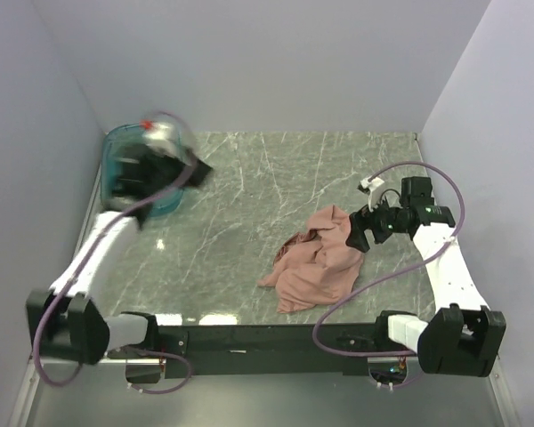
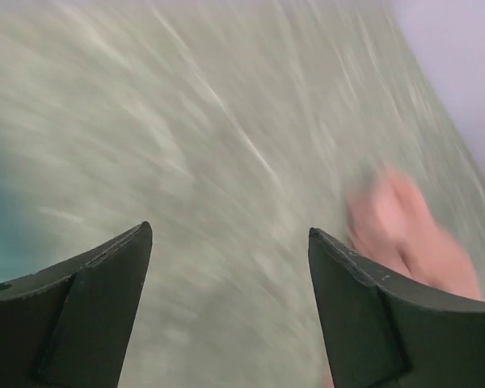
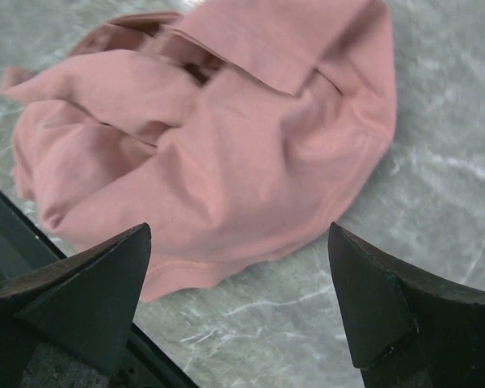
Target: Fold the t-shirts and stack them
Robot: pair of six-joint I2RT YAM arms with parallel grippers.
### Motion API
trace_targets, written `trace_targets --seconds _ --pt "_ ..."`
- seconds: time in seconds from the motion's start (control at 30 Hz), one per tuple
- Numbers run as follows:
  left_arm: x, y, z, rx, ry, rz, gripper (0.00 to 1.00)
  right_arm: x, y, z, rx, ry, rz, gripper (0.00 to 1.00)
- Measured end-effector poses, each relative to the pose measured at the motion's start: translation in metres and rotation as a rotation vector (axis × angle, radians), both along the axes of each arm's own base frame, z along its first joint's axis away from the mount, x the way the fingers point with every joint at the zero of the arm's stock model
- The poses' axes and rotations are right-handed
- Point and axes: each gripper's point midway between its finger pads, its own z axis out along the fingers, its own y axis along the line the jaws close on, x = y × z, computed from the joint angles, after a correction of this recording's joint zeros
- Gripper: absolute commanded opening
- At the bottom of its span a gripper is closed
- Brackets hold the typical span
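Note:
A dusty-pink t-shirt lies crumpled in a heap right of the table's middle, near the front edge. My right gripper hovers just at its right side, open; in the right wrist view the t-shirt fills the space ahead of the gripper, with its lower edge and bare marble showing between the fingertips. My left gripper is blurred by motion at the back left, over the tub. Its wrist view shows the gripper open and empty, with the t-shirt a pink smear far to the right.
A teal see-through tub stands in the back left corner, partly hidden by the left arm. White walls close the table on three sides. A black rail runs along the front edge between the arm bases. A purple cable loops over the right arm.

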Motion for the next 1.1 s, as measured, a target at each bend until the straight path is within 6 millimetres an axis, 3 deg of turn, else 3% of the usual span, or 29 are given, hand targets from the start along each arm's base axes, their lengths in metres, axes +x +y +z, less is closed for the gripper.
trace_targets --seconds 0.03,0.1,0.17,0.23,0.33,0.53,0.63,0.77,0.9,1.0,1.1 --pt "-0.011 -0.042 -0.033 -0.006 0.084 -0.110 0.82 0.002 -0.003 -0.004 -0.007 0.022 -0.025 0.95" --pt "-0.039 -0.104 -0.083 0.002 0.222 -0.274 0.78 0.004 -0.008 -0.011 -0.017 0.064 -0.074 0.94" --pt "-0.066 -0.149 -0.119 0.028 0.327 -0.391 0.78 0.006 -0.015 -0.018 -0.015 0.107 -0.129 0.93" --pt "-0.083 -0.180 -0.140 0.058 0.375 -0.462 0.78 0.008 -0.024 -0.023 -0.004 0.144 -0.197 0.87" --pt "-0.084 -0.221 -0.150 0.107 0.381 -0.521 0.76 0.009 -0.038 -0.033 0.024 0.212 -0.279 0.79" --pt "-0.057 -0.307 -0.155 0.198 0.282 -0.604 0.72 0.003 -0.048 -0.056 0.057 0.347 -0.341 0.77" --pt "-0.060 -0.330 -0.170 0.246 0.275 -0.651 0.72 0.003 -0.046 -0.058 0.076 0.372 -0.340 0.76" --pt "-0.071 -0.343 -0.191 0.308 0.288 -0.699 0.72 0.007 -0.049 -0.059 0.103 0.399 -0.352 0.73" --pt "-0.072 -0.350 -0.201 0.354 0.290 -0.705 0.61 0.013 -0.054 -0.065 0.126 0.433 -0.364 0.70" --pt "-0.066 -0.349 -0.206 0.381 0.290 -0.681 0.44 0.014 -0.053 -0.070 0.142 0.470 -0.362 0.68" --pt "-0.062 -0.343 -0.211 0.407 0.298 -0.658 0.16 0.017 -0.051 -0.074 0.165 0.504 -0.355 0.67"
